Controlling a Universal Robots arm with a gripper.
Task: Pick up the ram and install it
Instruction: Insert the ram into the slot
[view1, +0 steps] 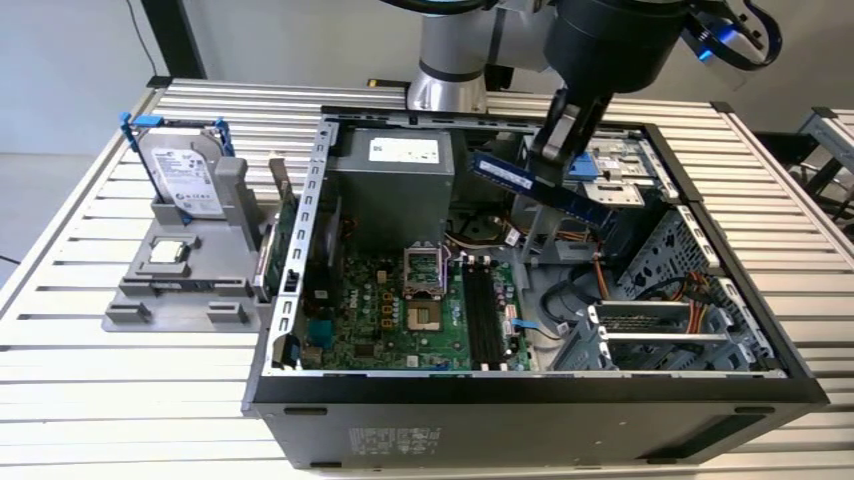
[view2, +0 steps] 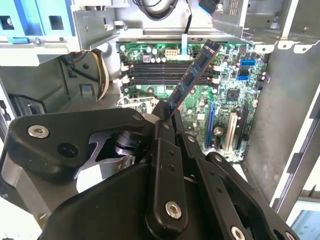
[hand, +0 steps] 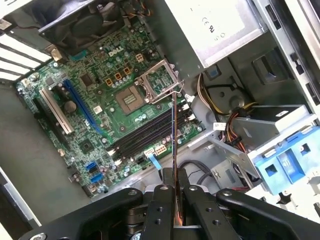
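The ram (view1: 541, 186) is a long blue-green stick with dark chips, tilted in the air above the open computer case (view1: 534, 392). My gripper (view1: 551, 158) is shut on the middle of it. In the second wrist view the ram (view2: 192, 79) sticks out from my black fingers (view2: 161, 131) toward the green motherboard. In the first wrist view the ram (hand: 173, 134) shows edge-on between the fingers (hand: 162, 192), hanging over the long black memory slots (hand: 142, 136). Those slots (view1: 483, 315) lie on the motherboard well below the stick, and the ram touches none of them.
A silver hard drive in a blue frame (view1: 184, 175) stands on a grey fixture (view1: 180, 285) at the exterior view's left. Inside the case are a grey power supply (view1: 394, 180), the CPU socket (view1: 424, 285), cables (view1: 587, 240) and a metal drive cage (view1: 667, 335).
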